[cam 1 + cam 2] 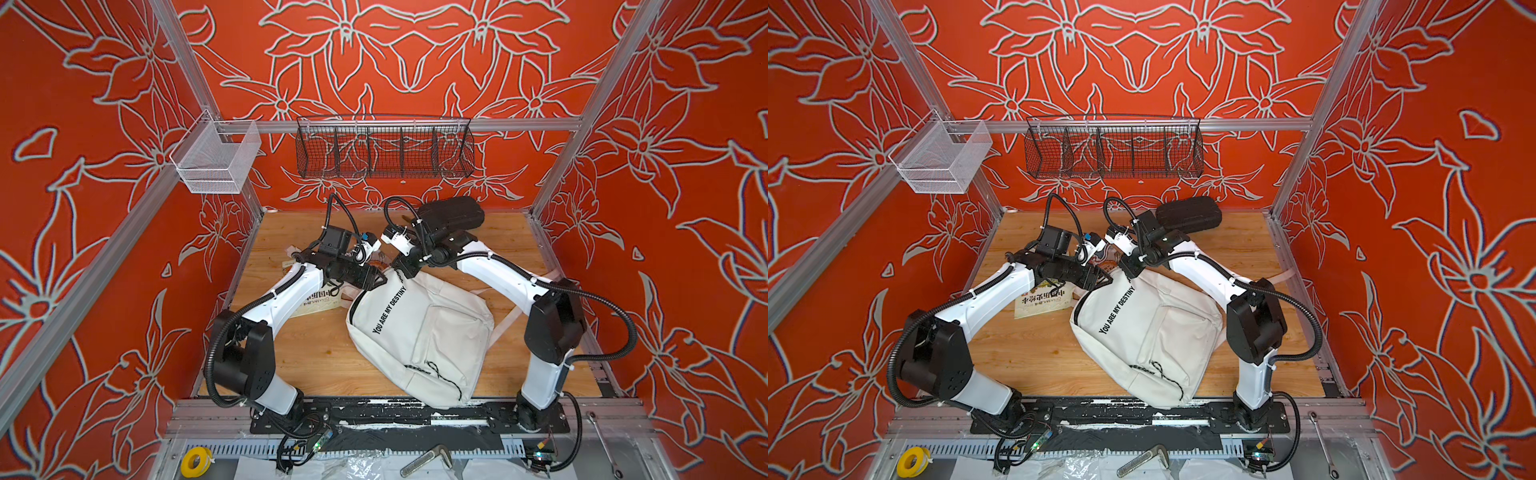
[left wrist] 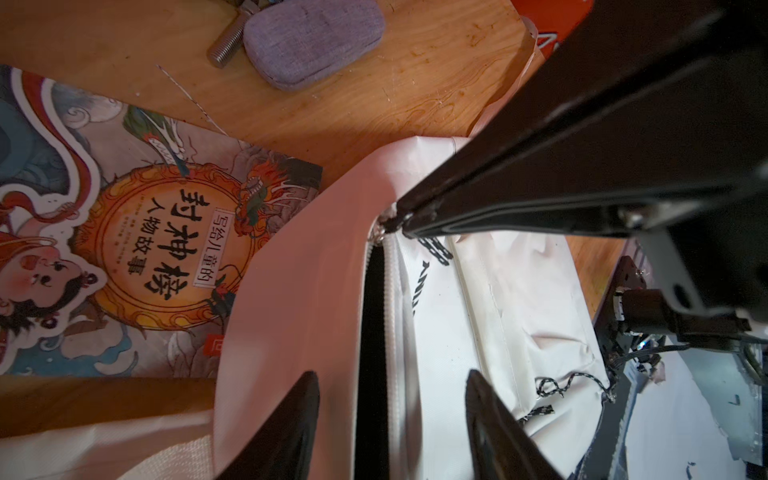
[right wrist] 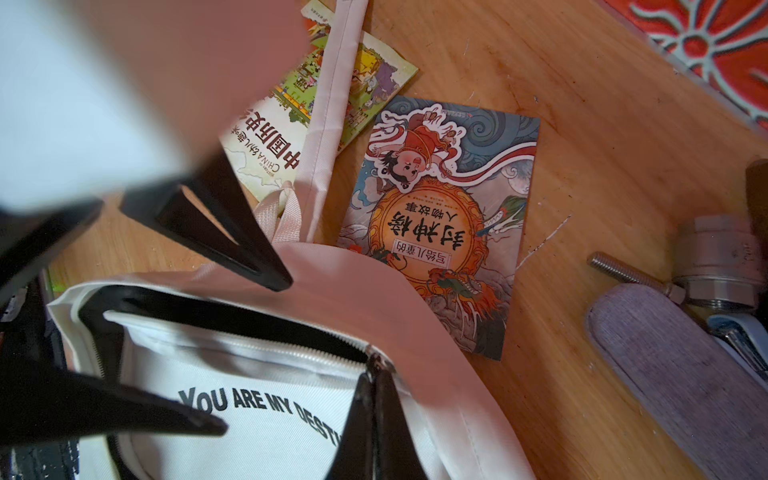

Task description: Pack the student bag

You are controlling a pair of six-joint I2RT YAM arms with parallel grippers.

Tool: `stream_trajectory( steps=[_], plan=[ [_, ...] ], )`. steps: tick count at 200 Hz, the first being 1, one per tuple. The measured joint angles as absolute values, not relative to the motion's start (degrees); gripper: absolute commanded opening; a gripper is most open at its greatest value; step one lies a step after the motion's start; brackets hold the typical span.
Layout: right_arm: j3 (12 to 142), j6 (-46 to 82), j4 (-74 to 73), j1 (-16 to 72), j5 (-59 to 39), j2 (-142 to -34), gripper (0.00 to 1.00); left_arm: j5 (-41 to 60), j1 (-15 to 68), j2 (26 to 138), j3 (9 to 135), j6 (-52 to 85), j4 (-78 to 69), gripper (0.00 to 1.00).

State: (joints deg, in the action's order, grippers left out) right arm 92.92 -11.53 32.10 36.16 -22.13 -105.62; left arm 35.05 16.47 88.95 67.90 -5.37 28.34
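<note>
The student bag [image 1: 419, 332] [image 1: 1142, 332] is a white backpack printed "YOU ARE MY DESTINY", lying flat mid-table in both top views. Its main zipper gapes dark along the top edge [image 2: 372, 311] [image 3: 232, 320]. My right gripper [image 1: 394, 272] [image 1: 1128, 270] [image 3: 376, 376] [image 2: 390, 224] is shut on the zipper pull [image 3: 377, 360] at the end of that gap. My left gripper [image 1: 379, 280] [image 1: 1104, 278] [image 2: 391, 374] [image 3: 253, 357] is open and straddles the zipper gap. One finger is over the bag's back panel, its other over the printed front.
Beside the bag's top lie a story book with an orange disc [image 2: 166, 232] [image 3: 440, 232] and a China history book [image 1: 316, 305] [image 1: 1042, 299] [image 3: 286, 124] under a strap. A lavender pouch [image 2: 311, 37] [image 3: 673, 374], a metal bolt fitting [image 3: 706, 266] and a black hard case [image 1: 451, 216] sit behind.
</note>
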Motion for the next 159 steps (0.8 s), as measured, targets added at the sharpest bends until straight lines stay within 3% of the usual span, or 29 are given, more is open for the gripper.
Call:
stream_trajectory(
  steps=[37, 94, 159],
  plan=[
    [95.2, -9.5, 33.4, 37.0, -21.0, -106.1, 0.00, 34.9, 16.4, 90.4, 67.7, -4.3, 27.0, 0.00],
    [95.5, 2.5, 34.5, 37.0, -17.4, -105.9, 0.00, 30.6, 15.7, 87.2, 64.1, 2.7, 21.7, 0.00],
    [77.4, 20.7, 22.9, 37.7, -11.9, -95.3, 0.00, 33.2, 10.8, 81.8, 56.9, 14.9, 14.0, 0.00]
  ],
)
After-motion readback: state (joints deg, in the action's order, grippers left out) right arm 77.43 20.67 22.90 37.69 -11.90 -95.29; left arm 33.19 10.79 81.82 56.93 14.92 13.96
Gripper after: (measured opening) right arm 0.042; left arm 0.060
